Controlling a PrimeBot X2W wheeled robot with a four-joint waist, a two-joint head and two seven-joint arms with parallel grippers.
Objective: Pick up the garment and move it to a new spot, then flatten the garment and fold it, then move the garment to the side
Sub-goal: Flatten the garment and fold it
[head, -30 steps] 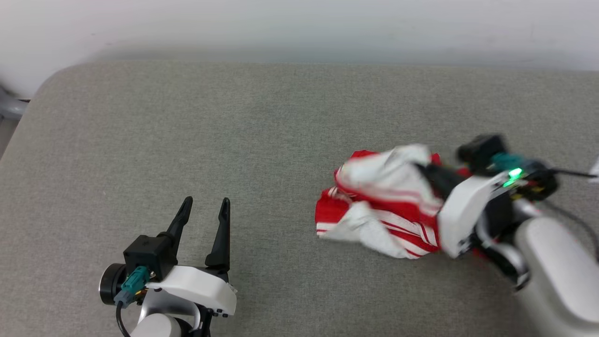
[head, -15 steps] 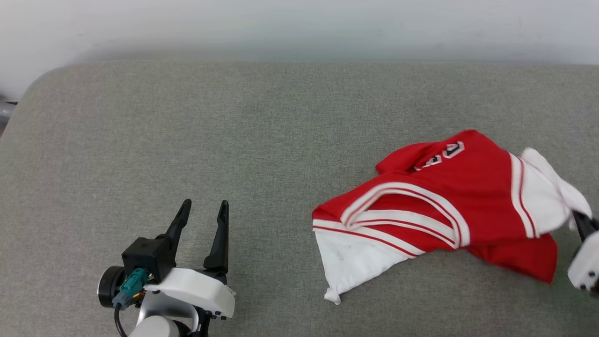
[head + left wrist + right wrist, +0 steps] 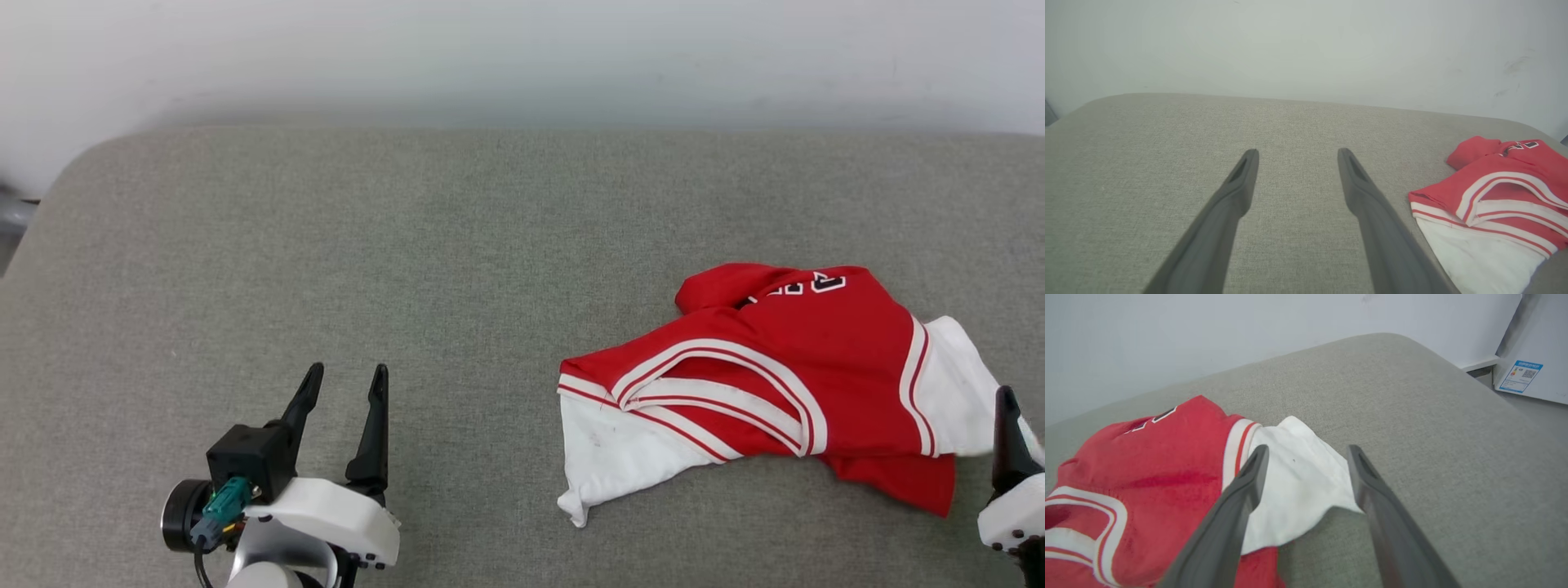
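While right hand [image 3: 1307,451] gapes, garment [image 3: 784,359] lies (rumpled)

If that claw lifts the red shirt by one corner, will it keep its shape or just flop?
Likely flops: the garment lies in soft folds and creases. Probably light, since it looks like thin cloth. It may drag on the grey fabric surface rather than slide.

Garment [image 3: 816,359] on the cushion's [image 3: 408,245] right half, right gripper [image 3: 1307,451] beside it, left gripper [image 3: 347,374] well apart leftward
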